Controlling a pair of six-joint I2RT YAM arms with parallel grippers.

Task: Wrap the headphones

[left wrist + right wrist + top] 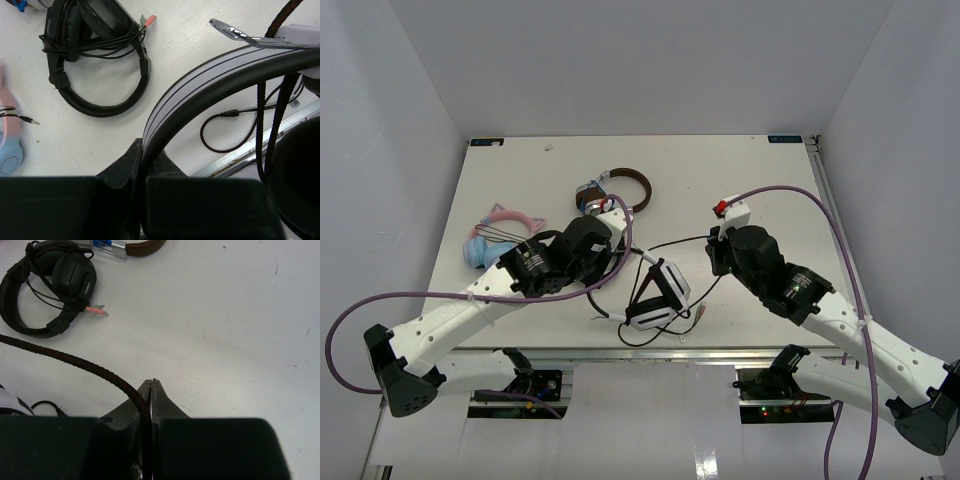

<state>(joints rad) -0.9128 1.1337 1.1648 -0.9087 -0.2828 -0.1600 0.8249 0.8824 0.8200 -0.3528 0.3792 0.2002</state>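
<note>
The headphones [655,298] hang in the air near the table's front edge, white with black pads, their ear cups folded together. My left gripper [142,150] is shut on the white headband [210,75], which arcs up and to the right out of the jaws. In the top view the left gripper [612,254] sits just left of the cups. My right gripper [152,385] is shut on the thin dark braided cable [75,360], which runs off to the left. Seen from above, the right gripper [714,250] holds the cable [680,242] to the right of the headphones. More cable loops lie under the cups.
All-black headphones [100,65] with wrapped cord lie beyond my left wrist, mostly hidden under the arm from above. Brown-banded silver headphones [620,190] sit at the back centre. Pink and blue headphones [495,232] lie at the left. The table's metal front edge [260,150] runs close by.
</note>
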